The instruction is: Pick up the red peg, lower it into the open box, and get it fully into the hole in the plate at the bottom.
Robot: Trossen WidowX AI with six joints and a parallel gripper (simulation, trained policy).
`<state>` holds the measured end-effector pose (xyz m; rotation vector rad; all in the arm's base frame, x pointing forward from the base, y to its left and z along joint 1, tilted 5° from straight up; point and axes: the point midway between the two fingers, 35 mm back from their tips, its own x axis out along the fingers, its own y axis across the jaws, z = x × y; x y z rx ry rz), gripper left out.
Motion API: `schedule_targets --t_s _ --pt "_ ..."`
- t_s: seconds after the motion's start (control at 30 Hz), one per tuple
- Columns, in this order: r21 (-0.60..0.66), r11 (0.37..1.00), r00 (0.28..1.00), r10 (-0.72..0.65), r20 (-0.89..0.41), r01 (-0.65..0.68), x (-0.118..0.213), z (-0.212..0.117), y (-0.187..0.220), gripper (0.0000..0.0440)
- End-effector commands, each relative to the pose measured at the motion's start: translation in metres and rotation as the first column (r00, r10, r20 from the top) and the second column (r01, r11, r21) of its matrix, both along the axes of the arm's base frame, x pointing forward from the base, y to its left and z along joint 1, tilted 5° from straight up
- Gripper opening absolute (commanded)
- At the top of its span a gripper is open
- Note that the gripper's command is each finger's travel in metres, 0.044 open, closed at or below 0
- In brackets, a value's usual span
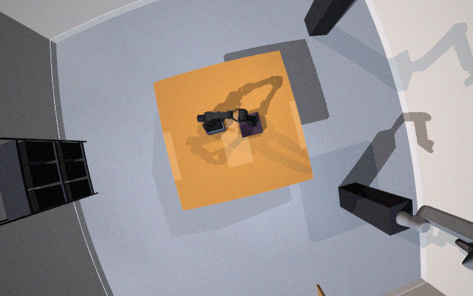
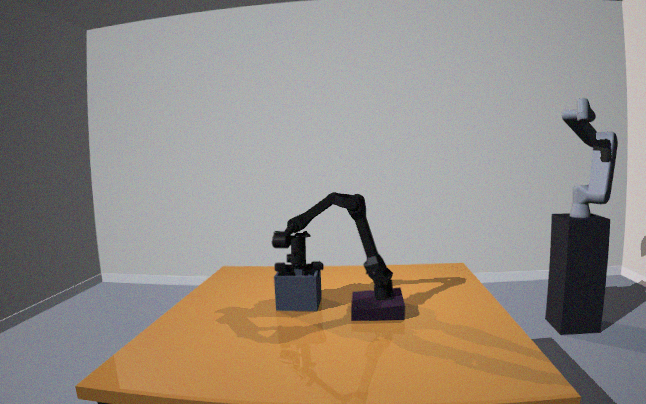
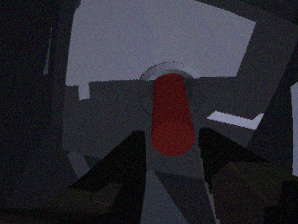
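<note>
Red peg [image 3: 172, 112] approx. upright (far end at hole [image 3: 167, 66]), fingers apart.

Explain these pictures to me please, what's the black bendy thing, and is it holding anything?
That's a robot arm, bending like yours. It stands on a dark purple block on an orange table. One picture looks down from above, one looks across the table, and the dark one looks out from the robot's wrist.

Its hand, called a gripper, reaches down into a blue-grey box. Inside, a red peg is between its two fingers, but they're slightly open, with small gaps beside the peg, so it doesn't seem to be gripping it. The peg's far end is at a round hole in the plate at the bottom. I can't tell how deep it goes.
</note>
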<state>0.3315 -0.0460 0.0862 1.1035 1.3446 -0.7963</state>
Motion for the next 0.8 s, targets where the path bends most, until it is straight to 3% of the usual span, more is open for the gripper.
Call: schedule_targets --t_s 0.0,0.17,0.77 --pt "0.014 1.0 1.0 0.008 0.011 -0.008 0.004 0.006 -0.001 0.0108" --pt "0.039 0.999 1.0 0.002 0.029 -0.003 0.008 0.018 -0.005 0.0113" --pt "0.203 0.979 0.992 -0.026 0.123 0.0 0.024 0.06 -0.007 0.0225"
